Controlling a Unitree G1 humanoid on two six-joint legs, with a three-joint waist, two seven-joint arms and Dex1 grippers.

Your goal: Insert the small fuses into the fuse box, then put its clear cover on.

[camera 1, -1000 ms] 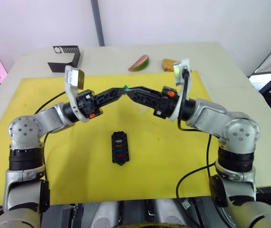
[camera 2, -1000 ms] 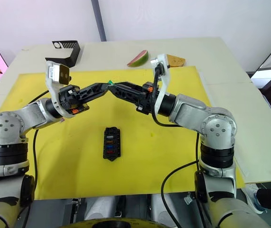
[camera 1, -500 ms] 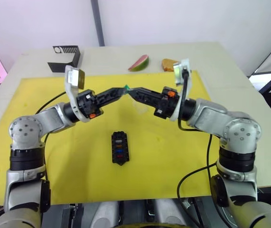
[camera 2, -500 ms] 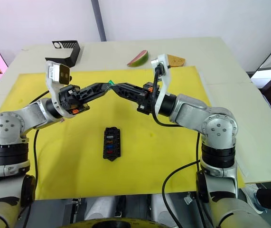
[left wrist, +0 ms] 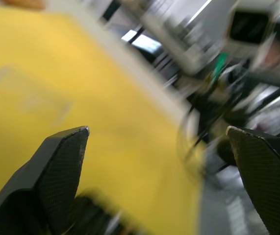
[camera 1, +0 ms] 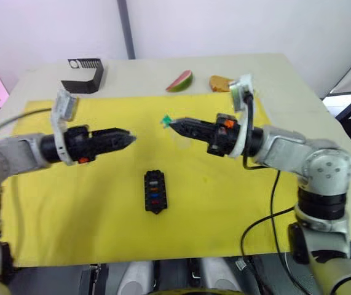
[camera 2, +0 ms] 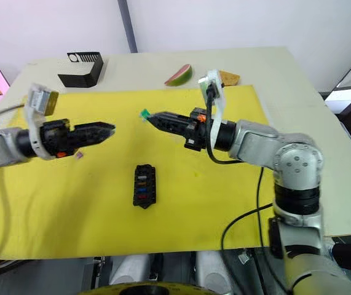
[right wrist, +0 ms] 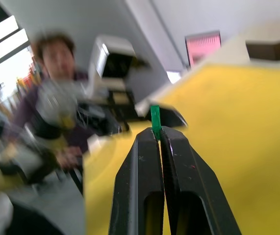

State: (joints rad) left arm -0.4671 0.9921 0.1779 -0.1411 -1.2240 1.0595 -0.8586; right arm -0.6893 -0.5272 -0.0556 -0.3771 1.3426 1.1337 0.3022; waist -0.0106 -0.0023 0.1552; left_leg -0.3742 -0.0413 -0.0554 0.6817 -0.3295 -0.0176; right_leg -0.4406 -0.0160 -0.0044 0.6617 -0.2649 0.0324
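Withdrawn left pincer (camera 1: 131, 139) spread; right pincer (camera 1: 170, 124) pinches seemingly translucent green fuse (camera 1: 165, 120).

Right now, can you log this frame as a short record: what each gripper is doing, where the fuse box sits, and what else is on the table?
left gripper: open, holding nothing, raised over the yellow mat
right gripper: shut on the green fuse, raised over the mat
fuse box: on the mat, between and nearer than the two grippers; several coloured fuses already seated
clear cover: cannot make out
off the mat, far side: black bracket, watermelon slice, bread piece
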